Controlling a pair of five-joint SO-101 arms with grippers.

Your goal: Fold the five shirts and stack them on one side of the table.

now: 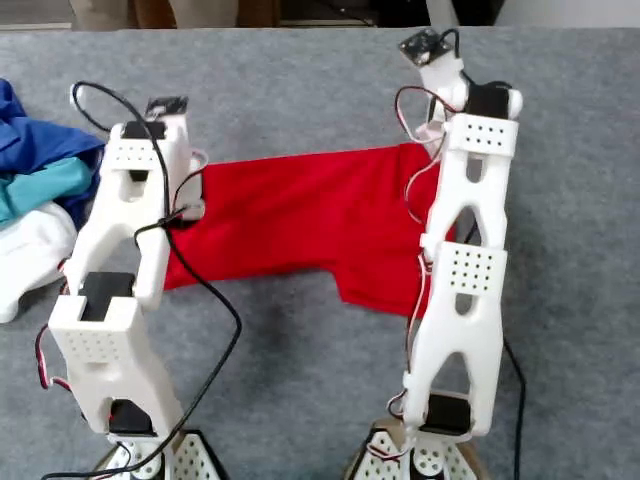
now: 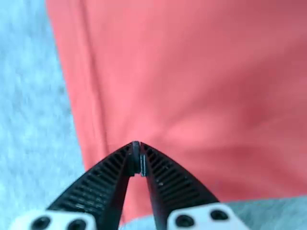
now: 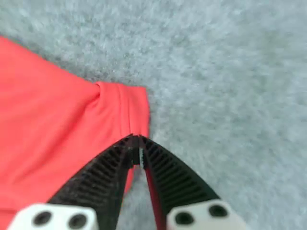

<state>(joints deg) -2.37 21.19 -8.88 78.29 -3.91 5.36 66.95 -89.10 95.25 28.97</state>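
Our left gripper [image 2: 136, 160] and right gripper [image 3: 136, 151] both have jaws pressed together, empty above the red shirt [image 1: 300, 215], which lies long from 9 to 3 o'clock on the table [image 1: 300, 400], one gripper at each end.

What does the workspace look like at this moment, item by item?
Surface: grey felt-like table, bare in front of the arms.
Job's things: red shirt lies spread across the middle between the two arms. Blue shirt, teal shirt and white shirt sit bunched together at the table's left edge.
Clutter: nothing seen.
Grippers: left gripper is closed and empty above the red shirt's fabric near one edge. Right gripper is closed and empty above the shirt near a corner.
Cables: black cable loops off the left arm over the table. Red and white wires run along the right arm.
Surroundings: strip of room beyond the far edge, contents unclear.
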